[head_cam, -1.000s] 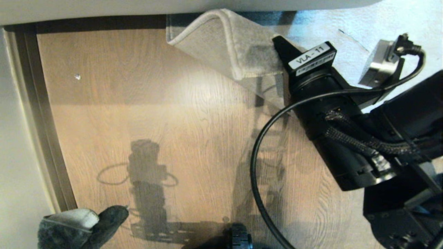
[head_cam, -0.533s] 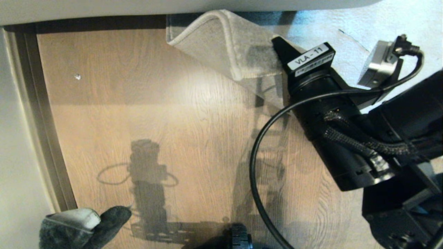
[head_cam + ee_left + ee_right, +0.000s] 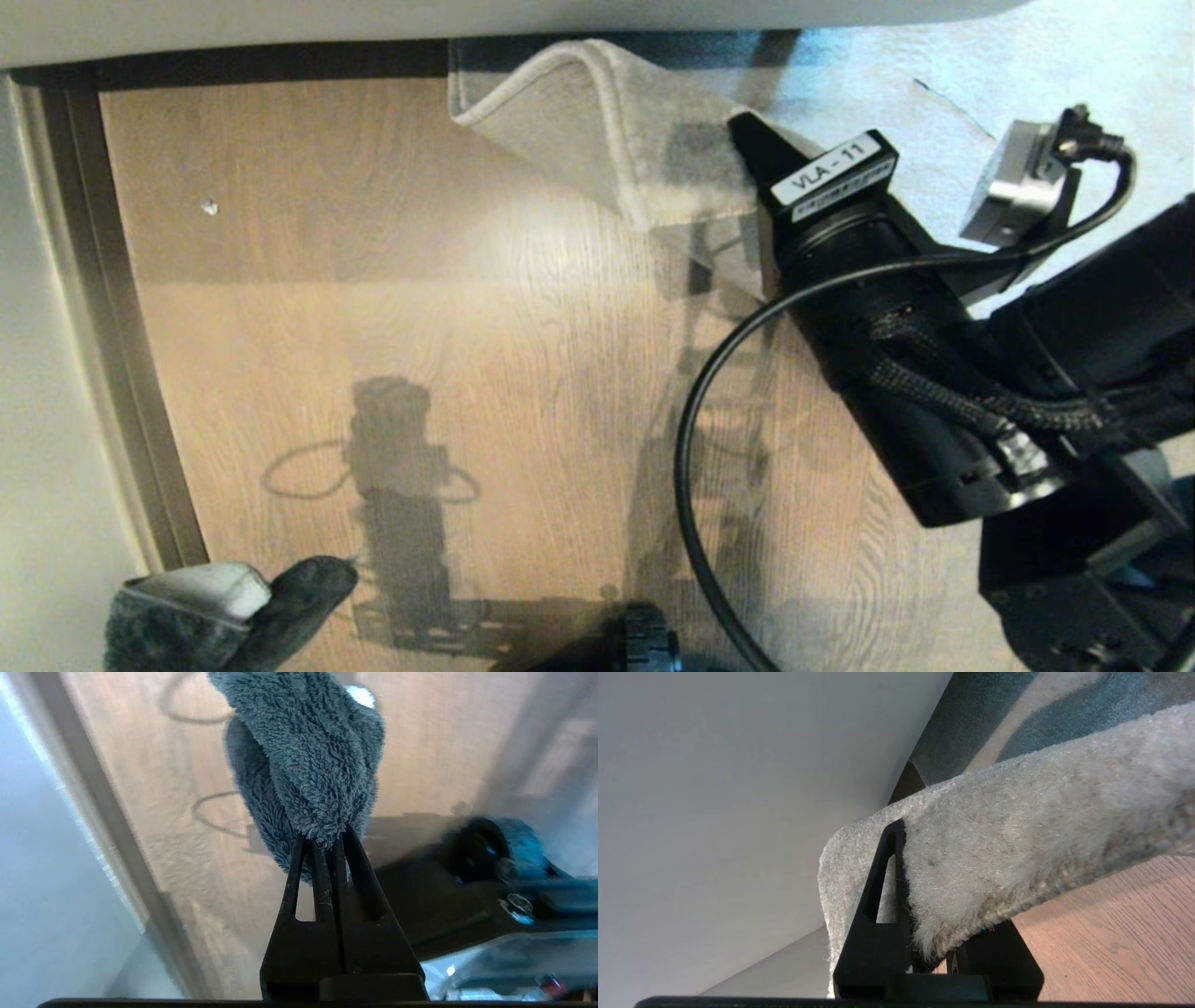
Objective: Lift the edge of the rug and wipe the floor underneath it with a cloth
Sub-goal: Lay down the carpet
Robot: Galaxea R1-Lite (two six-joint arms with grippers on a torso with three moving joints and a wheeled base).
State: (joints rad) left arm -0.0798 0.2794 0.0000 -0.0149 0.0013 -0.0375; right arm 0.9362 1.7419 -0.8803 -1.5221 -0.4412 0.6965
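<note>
In the head view the right gripper (image 3: pixel 747 159) sits in the upper right of the frame, its black fingers clamped on the rug edge (image 3: pixel 597 121). The held corner is raised off the floor (image 3: pixel 467 355) and folded into a hump, with the bound border running down across the upper middle of the frame and the pale underside showing on the left face of the fold. The right wrist view confirms the hold – one finger (image 3: pixel 878 914) lies against the near side of the pile, the other is hidden behind the rug edge (image 3: pixel 1017 835), and the fabric is pinched between them at a narrow gap. Bare floor (image 3: pixel 1111 933) shows below the lifted border in the lower right of that frame, and a pale wall fills its left half.

The cloth (image 3: pixel 205 611) appears in the lower left corner of the head view, dark grey with a lighter patch. In the left wrist view the left gripper (image 3: pixel 327 844) is closed tight on the cloth (image 3: pixel 303 756), which bunches beyond the fingertips – whether it touches the floor (image 3: pixel 444 765) I cannot tell. A dark strip (image 3: pixel 121 327) runs along the left side of the floor beside a pale wall. Shadows of the arms fall across the planks in the lower middle of the head view.
</note>
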